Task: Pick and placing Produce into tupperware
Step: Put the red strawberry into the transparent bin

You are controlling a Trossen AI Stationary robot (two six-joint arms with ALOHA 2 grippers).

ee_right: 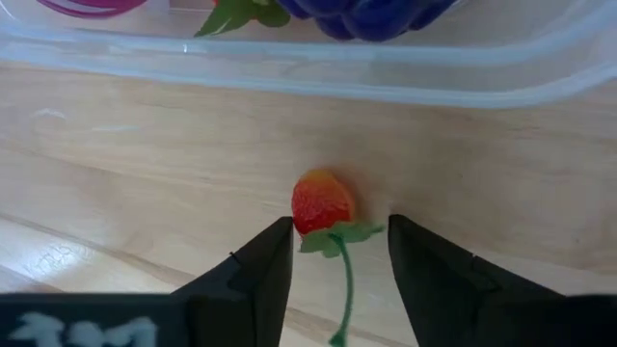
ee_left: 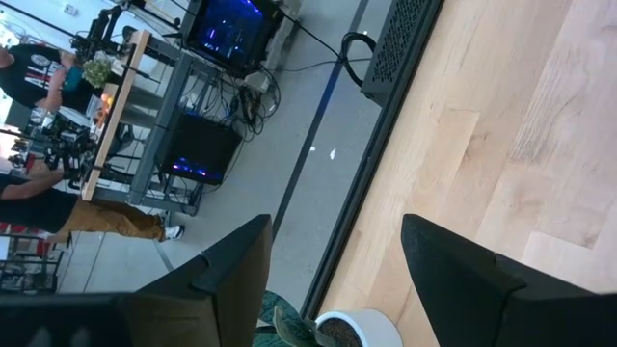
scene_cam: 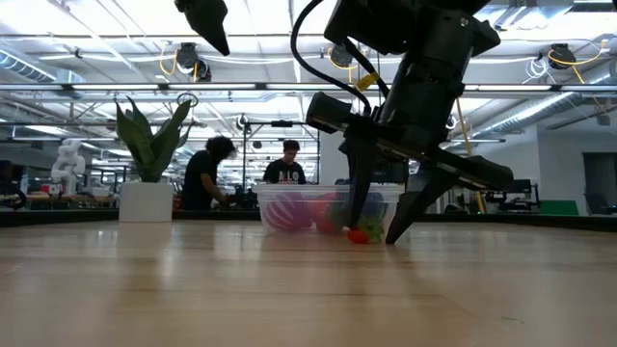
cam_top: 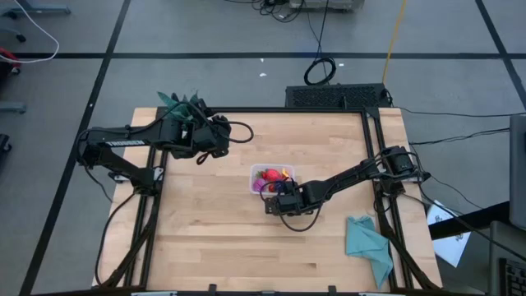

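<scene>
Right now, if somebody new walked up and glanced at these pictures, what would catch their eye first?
Most likely the right pincer, open and lowered to the wooden table astride a small red strawberry with a green stem, lying just outside the clear tupperware. Next, the colourful produce already inside that tub near the table's middle. The left pincer waits open, raised near the potted plant at the far left corner.

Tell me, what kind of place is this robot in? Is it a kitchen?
Not a kitchen; it looks like a big robotics lab or workshop. Behind the wooden table there are people working at benches under bright ceiling lights, and computer gear with cables sits on the grey floor. The strawberry and tupperware look like practice props.
</scene>
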